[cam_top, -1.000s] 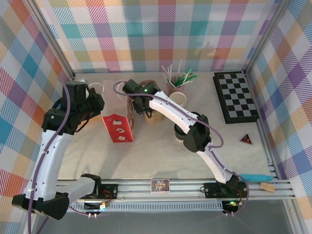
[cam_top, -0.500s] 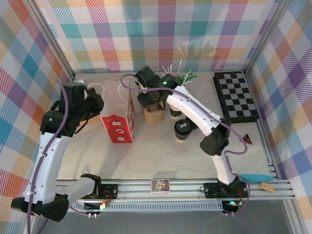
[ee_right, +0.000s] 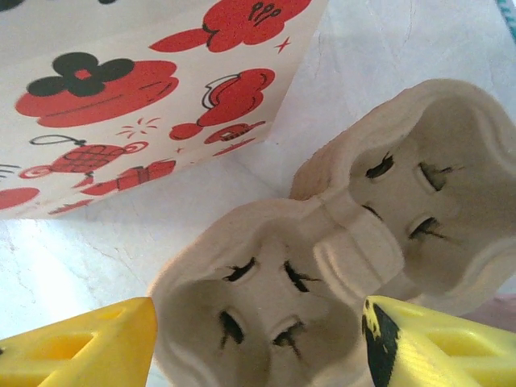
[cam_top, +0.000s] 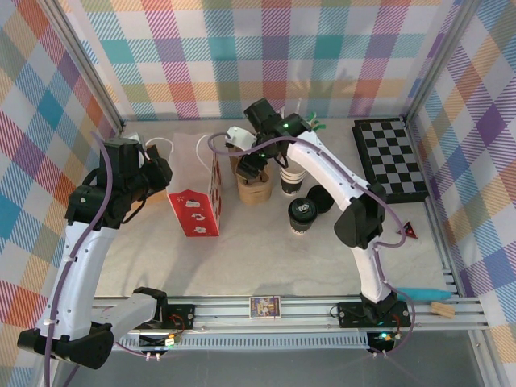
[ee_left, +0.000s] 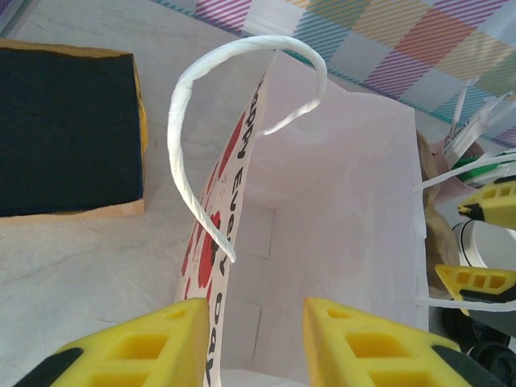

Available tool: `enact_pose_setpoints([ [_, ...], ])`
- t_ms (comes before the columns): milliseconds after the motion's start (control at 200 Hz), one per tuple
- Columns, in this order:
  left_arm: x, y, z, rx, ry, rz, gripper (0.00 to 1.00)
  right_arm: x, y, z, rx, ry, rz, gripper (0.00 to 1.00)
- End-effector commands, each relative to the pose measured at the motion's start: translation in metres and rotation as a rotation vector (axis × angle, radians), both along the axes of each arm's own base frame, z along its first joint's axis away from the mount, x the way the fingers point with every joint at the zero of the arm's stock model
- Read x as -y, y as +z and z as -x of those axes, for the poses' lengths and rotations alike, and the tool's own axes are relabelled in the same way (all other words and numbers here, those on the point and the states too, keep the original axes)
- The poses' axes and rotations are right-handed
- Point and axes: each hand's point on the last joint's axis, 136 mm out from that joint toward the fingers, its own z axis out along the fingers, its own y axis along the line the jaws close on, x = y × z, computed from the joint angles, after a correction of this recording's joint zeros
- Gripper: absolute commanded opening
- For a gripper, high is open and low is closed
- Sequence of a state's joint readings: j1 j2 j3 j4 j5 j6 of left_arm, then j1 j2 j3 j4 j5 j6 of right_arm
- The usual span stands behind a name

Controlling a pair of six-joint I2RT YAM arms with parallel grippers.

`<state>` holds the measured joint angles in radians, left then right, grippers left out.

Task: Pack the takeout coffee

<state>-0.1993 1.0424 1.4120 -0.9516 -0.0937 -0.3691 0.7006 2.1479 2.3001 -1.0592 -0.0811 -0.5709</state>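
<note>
Takeout coffee (cam_top: 301, 214): 1 small cup, capped with a round black plastic lid.
- Lid seated flat and level, facing straight up; a small pale mark shows near its middle.
- Seen from overhead, the lid hides most of the cup wall; only a dark strip shows at the near edge.
- Pose: upright, standing free on the pale table (cam_top: 242, 258), just at 3 o'clock of the table's middle.
- Neighbours: loose black lid (cam_top: 321, 197) just beside it at 1 o'clock; brown pulp carrier (cam_top: 253, 192) near, at 10 o'clock, apart from it.
</note>
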Motion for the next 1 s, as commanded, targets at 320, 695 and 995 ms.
enact_pose_setpoints([
  [320,-0.002,-0.009,0.001,-0.022,-0.007,-0.004,0.36,0.003,-0.014,-0.032,0.037,0.101,0.006,0.69],
  [695,-0.001,-0.011,-0.001,-0.031,-0.008,-0.007,0.36,0.009,-0.037,-0.050,0.037,0.111,0.051,0.70],
  [995,-0.002,-0.014,-0.002,-0.037,-0.006,-0.010,0.36,0.009,-0.055,-0.054,0.036,0.144,0.093,0.70],
])
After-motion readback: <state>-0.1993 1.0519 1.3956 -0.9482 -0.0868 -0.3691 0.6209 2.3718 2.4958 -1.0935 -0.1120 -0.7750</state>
